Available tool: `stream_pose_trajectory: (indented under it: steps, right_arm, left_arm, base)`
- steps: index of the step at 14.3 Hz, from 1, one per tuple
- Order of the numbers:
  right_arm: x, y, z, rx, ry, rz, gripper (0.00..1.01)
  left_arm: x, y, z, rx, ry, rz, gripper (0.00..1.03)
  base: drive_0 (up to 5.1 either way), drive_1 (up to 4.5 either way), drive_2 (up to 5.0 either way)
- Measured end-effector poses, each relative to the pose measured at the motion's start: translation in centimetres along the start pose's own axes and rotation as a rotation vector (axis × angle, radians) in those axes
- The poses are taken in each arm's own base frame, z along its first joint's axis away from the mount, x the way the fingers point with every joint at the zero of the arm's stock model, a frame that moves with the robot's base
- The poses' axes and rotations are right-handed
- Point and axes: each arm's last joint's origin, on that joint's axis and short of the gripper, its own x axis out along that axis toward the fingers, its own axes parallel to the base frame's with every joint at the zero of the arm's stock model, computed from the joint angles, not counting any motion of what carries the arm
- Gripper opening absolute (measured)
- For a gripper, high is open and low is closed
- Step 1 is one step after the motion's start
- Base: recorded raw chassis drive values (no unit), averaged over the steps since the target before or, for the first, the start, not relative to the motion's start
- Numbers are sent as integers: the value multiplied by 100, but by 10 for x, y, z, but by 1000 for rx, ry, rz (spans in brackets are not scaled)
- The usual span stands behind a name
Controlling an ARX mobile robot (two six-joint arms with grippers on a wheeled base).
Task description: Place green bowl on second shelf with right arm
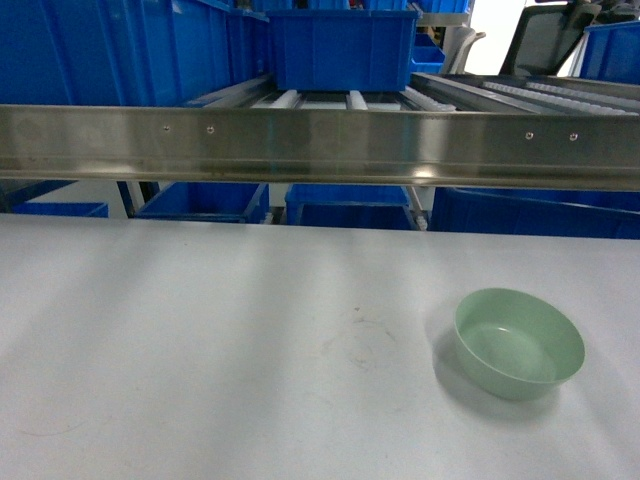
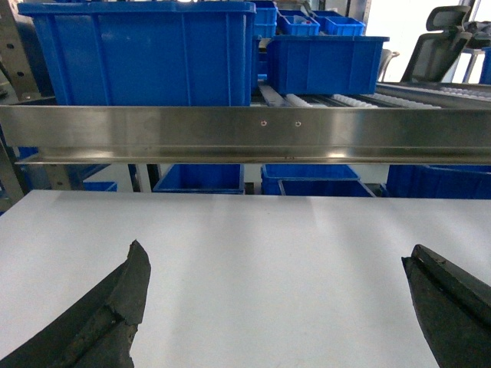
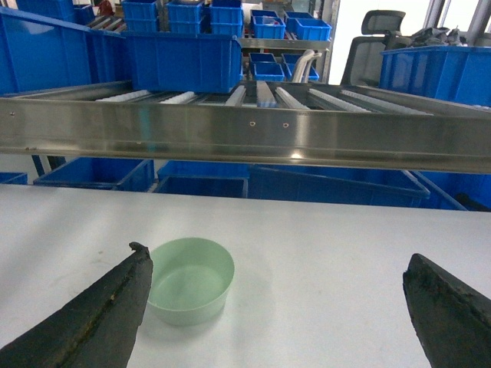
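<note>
Beyond the jaws of both arms the second shelf (image 3: 253, 138) runs across the room, a long shiny steel rail with small screw holes, white rollers behind it and a blue bin (image 3: 184, 60) standing on them. Below it lies the white table (image 1: 200, 350). I judge the task is at its very first step: the right gripper (image 3: 276, 307) is wide open and holds nothing, and the left gripper (image 2: 276, 307) also is wide open over bare table. The green bowl (image 3: 189, 280) stands upright just ahead of the right jaws, toward the left finger, pale mint, smooth, empty. Next the right arm must move down and left to take its rim
</note>
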Motion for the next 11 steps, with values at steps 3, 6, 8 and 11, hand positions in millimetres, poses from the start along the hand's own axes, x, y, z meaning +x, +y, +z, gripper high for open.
stream_pose_trajectory:
  steps: [3, 6, 8, 11]
  right_arm:
    - [0, 0, 0, 0, 0, 0, 98]
    - [0, 0, 0, 0, 0, 0, 98]
    - [0, 0, 0, 0, 0, 0, 98]
    - [0, 0, 0, 0, 0, 0, 98]
  left_arm:
    - [0, 0, 0, 0, 0, 0, 98]
    - [0, 0, 0, 0, 0, 0, 98]
    - [0, 0, 0, 0, 0, 0, 98]
    - [0, 0, 0, 0, 0, 0, 98]
  base:
    - [0, 0, 0]
    - [0, 0, 0]
    - [0, 0, 0]
    - [0, 0, 0]
